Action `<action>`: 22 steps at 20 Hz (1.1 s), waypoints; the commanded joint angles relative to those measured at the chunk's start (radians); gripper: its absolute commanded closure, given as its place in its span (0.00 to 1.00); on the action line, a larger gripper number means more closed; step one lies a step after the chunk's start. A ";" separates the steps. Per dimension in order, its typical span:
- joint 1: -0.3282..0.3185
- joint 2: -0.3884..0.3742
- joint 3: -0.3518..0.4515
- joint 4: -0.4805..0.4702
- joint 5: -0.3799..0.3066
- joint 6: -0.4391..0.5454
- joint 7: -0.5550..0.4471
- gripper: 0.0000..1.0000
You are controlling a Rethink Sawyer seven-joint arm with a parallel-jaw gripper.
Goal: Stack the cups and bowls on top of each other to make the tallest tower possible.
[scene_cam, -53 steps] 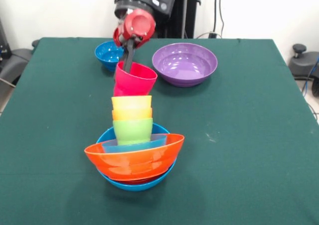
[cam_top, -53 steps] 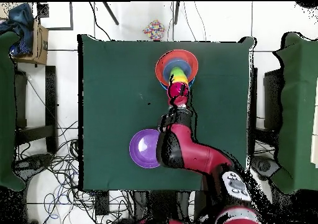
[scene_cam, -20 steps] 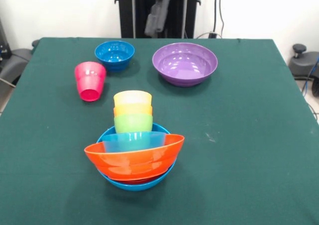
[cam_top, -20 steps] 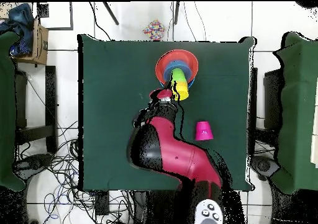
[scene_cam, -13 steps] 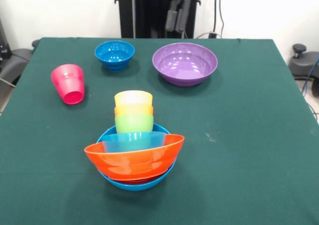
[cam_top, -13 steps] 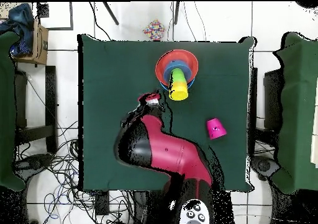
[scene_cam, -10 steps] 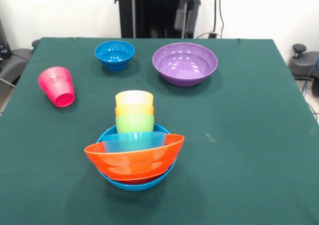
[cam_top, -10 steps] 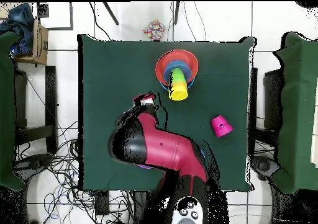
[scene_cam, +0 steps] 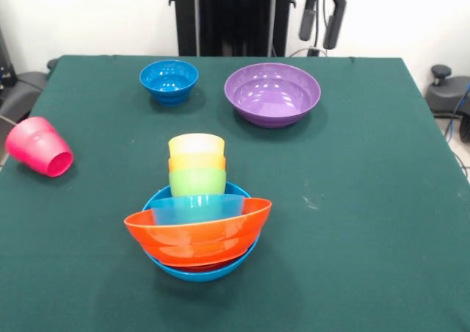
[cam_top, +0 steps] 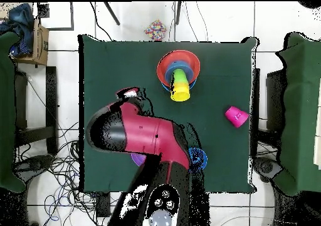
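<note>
My biggest worry is the pink cup (scene_cam: 40, 148): it lies on its side right at the bench (scene_cam: 352, 222) edge on the left of the front view, base turned toward the camera, and from overhead it sits hard by the right-hand edge (cam_top: 236, 116). A round tumbler on its side can roll, and I judge that any nudge while I reach for it could send it off the bench altogether. The gripper (scene_cam: 322, 16) hangs up past the far edge, above and to the right of the purple bowl (scene_cam: 272, 93); its jaws stand wide apart with nothing between them, so I would have a long swing across the bench to reach that cup. The tower (scene_cam: 197, 213) stands toward the near edge, roughly midway across: a wide light-blue bowl at the bottom, an orange bowl tilted in it, a smaller light-blue one, then green, orange and yellow cups. That tilt in the orange bowl makes me think the stack sits unevenly, so a heavy placement or a brush from the arm could tip it. The dark-blue bowl (scene_cam: 169, 79) near the far edge is not yet stacked.
</note>
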 commanded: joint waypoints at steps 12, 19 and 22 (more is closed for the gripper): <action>-0.041 0.245 0.110 -0.282 -0.042 0.238 -0.061 0.00; -0.020 0.296 0.099 -0.270 -0.047 0.190 -0.035 0.00; -0.003 0.299 0.083 -0.276 -0.044 0.210 -0.021 0.00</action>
